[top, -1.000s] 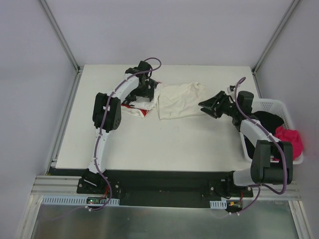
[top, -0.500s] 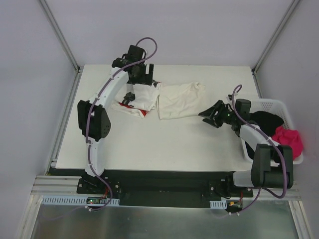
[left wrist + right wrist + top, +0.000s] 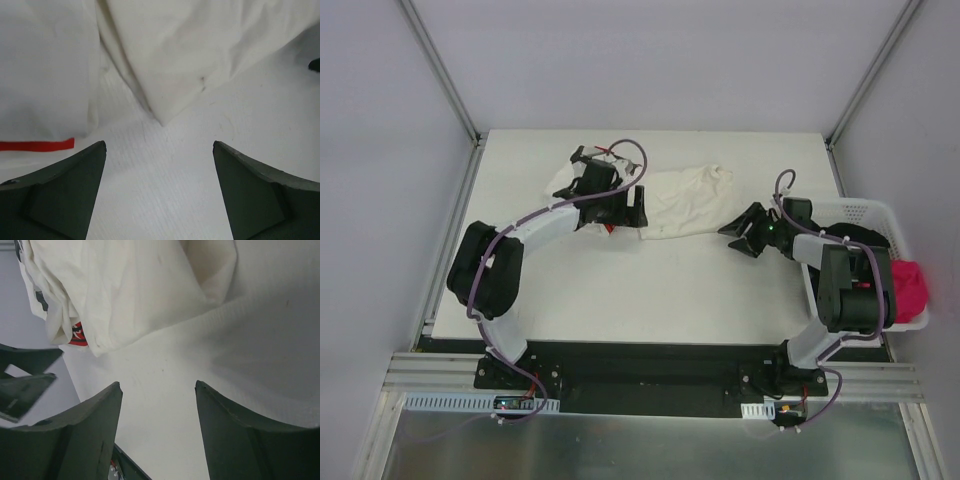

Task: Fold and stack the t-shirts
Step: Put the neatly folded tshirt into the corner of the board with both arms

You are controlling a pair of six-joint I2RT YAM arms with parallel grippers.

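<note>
Both left jaws and right jaws are hanging released and empty, risking pinching the cream t-shirt (image 3: 175, 55) together with the printed t-shirt (image 3: 45, 75) lying against it.

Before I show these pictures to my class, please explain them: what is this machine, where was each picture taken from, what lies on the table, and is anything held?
These are two robot arms bolted at the near edge of a white table. The wide picture looks down from above and behind them. The other two come from a camera on each wrist, so the dark wedges there are that hand's own fingers. On the table lie a cream t-shirt and, beside it, a printed t-shirt with red marks. A white basket on the right holds black cloth and pink cloth. The left hand and the right hand are both open and hold nothing.
</note>
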